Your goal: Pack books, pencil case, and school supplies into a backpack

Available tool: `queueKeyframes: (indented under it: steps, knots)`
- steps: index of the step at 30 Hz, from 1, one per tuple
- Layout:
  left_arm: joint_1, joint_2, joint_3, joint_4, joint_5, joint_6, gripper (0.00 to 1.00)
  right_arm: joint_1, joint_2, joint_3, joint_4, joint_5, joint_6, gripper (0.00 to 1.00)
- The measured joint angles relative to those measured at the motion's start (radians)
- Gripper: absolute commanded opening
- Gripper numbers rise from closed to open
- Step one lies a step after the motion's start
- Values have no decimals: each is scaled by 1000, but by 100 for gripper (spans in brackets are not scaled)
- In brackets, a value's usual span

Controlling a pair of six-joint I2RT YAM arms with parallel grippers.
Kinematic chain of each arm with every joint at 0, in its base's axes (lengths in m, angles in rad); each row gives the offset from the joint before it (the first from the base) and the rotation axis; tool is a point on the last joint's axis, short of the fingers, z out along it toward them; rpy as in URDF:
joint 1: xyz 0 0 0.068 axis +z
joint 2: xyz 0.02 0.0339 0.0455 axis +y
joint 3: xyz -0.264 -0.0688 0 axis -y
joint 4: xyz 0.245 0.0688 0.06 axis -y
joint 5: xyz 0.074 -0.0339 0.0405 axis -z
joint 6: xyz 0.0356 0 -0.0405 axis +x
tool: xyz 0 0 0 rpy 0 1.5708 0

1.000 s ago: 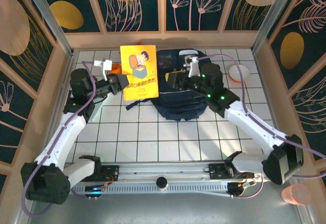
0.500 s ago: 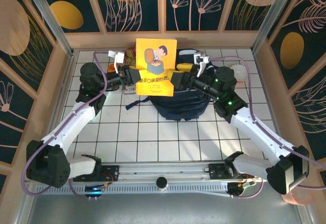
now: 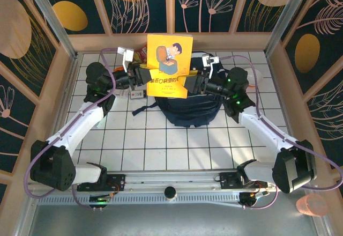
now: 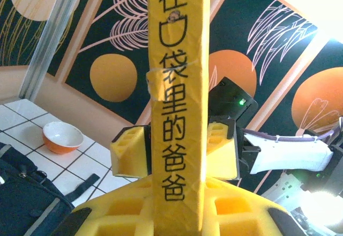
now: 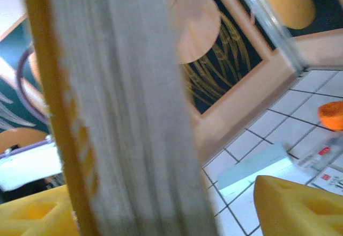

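From above, the yellow book (image 3: 170, 64) is held upright in the air over the far side of the counter (image 3: 155, 145), its cartoon cover facing the camera. The left gripper (image 3: 144, 78) is clamped on the book's left edge and the right gripper (image 3: 195, 81) is still open around its right edge. Just beneath and in front of it, the navy backpack (image 3: 186, 110) lies on the white tiles, between the two arms. A small labelled card (image 3: 138, 94) lies on the tiles next to the backpack's left side.

The left wrist camera faces the book's spine (image 4: 177, 112), with dark characters running down it. The left gripper (image 4: 177, 206) has its yellow fingers (image 4: 115, 214) pressed to both sides of the spine. Further along, two more yellow fingers (image 4: 128, 151) flank the book in front of the other arm's black wrist. Below left are a corner of the backpack (image 4: 21, 198) and an orange bowl (image 4: 62, 137) on the tiles.

The right wrist camera faces the book's page edges (image 5: 134, 112), blurred and very close. The right gripper (image 5: 161, 214) closes on them, one yellow finger (image 5: 300, 204) on each side. On the tiles beyond lie a pale bluish-white piece (image 5: 252, 171), a slim translucent pencil case (image 5: 320, 155) with a red mark and a round orange object (image 5: 332, 112).
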Motion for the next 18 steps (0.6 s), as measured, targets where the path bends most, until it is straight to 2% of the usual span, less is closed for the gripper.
queueKeyframes:
  steps: [3,7,8,12,14,18]
  knots:
    - [-1,9,0,5,2,-3,0,0,15,-1,42,-45,31,55]
    - [-3,12,0,8,2,-3,5,-1,15,-1,50,-72,25,23]
    - [-3,13,0,9,2,-2,9,-1,14,0,41,-76,14,10]
    - [-5,12,3,-53,-16,64,28,-5,-21,2,-50,-64,-72,1]
    - [-13,6,17,-145,-59,150,40,-17,-65,2,-147,-42,-146,0]
    - [-9,-31,58,-356,-173,375,53,-45,-182,5,-407,98,-347,0]
